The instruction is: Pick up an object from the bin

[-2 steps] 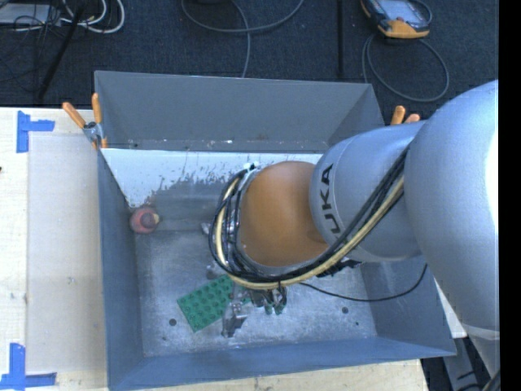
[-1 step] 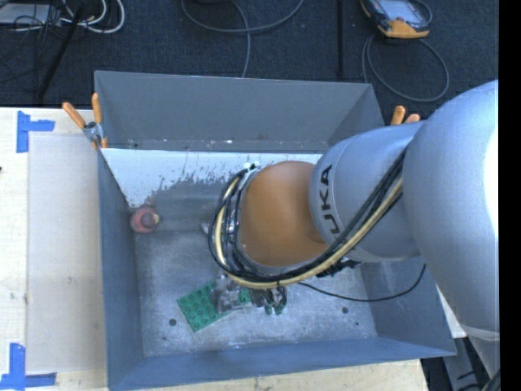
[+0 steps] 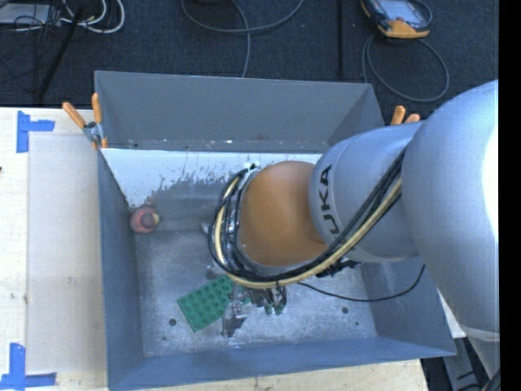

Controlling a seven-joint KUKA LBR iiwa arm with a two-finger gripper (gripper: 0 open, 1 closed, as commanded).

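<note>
The gripper (image 3: 241, 313) is low over the bin floor, in the front middle of the bin, showing as a small dark cluster of metal parts below the wrist. Whether it is released or clenched cannot be told from this angle, since the wrist hides most of it from above. Right at its left side lies a flat green studded plate (image 3: 201, 304), a building-brick kind of piece, lying flat on the floor and turned at a slant. The plate's right edge meets the gripper's outline, though actual contact cannot be made out. Above the gripper sits the rounded orange cover (image 3: 275, 214) of the wrist, with a bundle of black and yellow cables (image 3: 221, 226) looping round its left side. Behind that, the thick grey arm (image 3: 460, 210) comes in from the right. Well apart from the gripper, near the back left of the floor, rests a small pinkish round thing (image 3: 146, 220). The grey metal bin (image 3: 236, 108) has a scuffed, speckled floor and sloping walls.
</note>
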